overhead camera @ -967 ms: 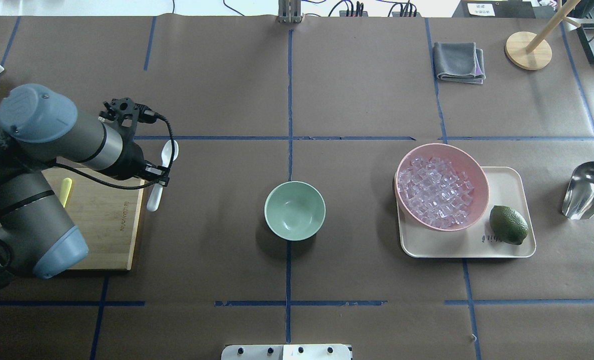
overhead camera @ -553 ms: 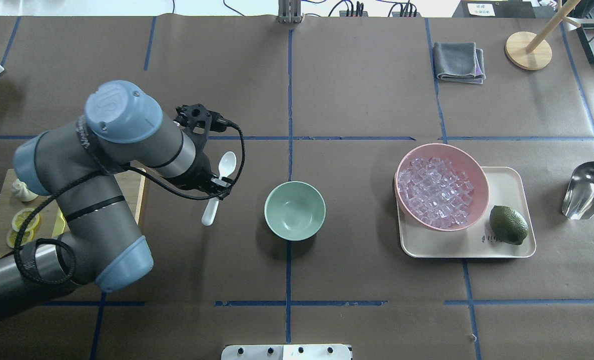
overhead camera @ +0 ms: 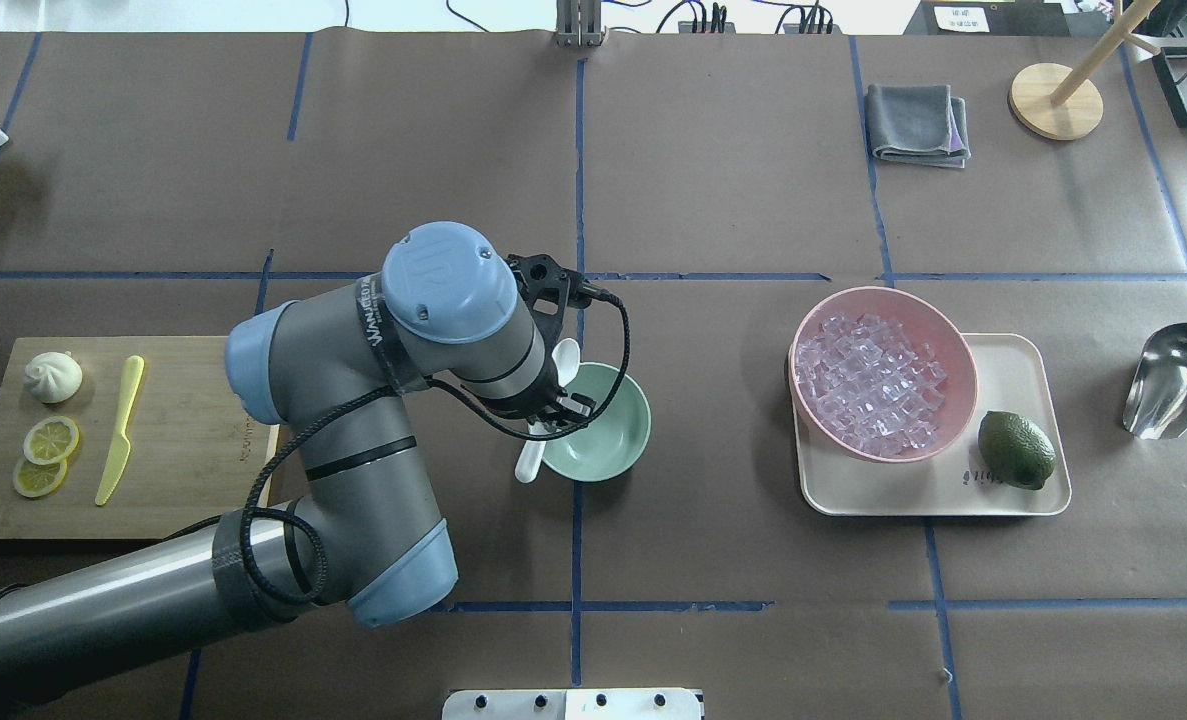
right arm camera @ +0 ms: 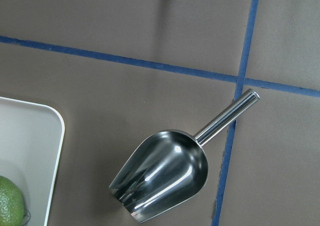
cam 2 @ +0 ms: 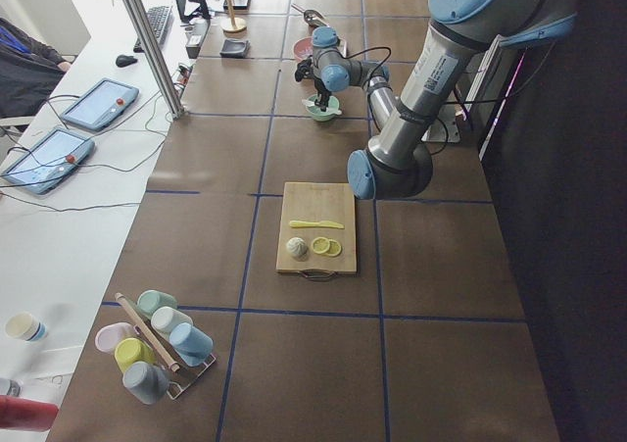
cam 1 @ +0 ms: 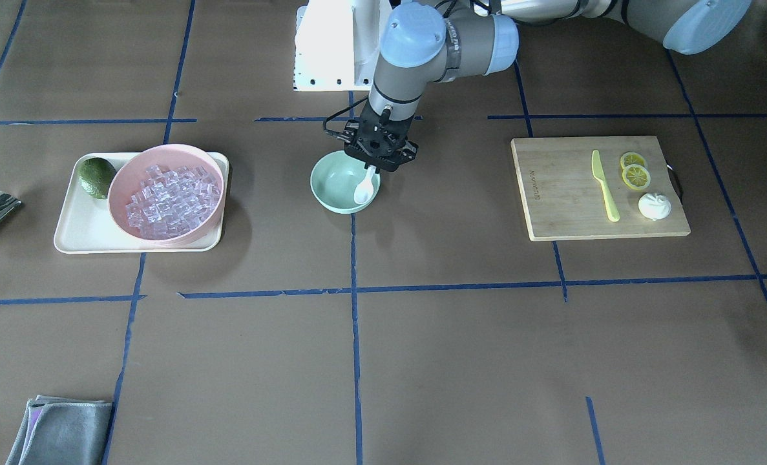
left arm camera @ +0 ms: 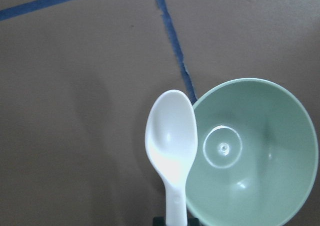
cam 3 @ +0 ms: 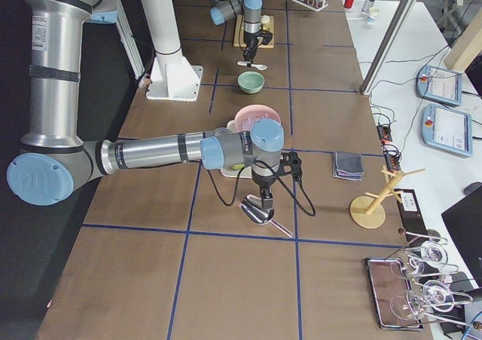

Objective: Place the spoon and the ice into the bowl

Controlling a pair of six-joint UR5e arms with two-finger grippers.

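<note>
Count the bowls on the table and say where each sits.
2. The mint-green bowl at the table's middle, by the left gripper; the pink bowl on the tray, holding ice.

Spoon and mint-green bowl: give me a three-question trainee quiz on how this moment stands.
1. True or false: the spoon lies loose inside the mint-green bowl, with no gripper on it.
2. Multiple choice: the ice is in A) the pink bowl, B) the mint-green bowl, C) neither bowl.
3. Short answer: name the steel tool that fills the right wrist view.

Key
1. False: the left gripper holds the spoon by its handle, with the scoop at the bowl's rim.
2. A.
3. The metal scoop, lying on the table.
</note>
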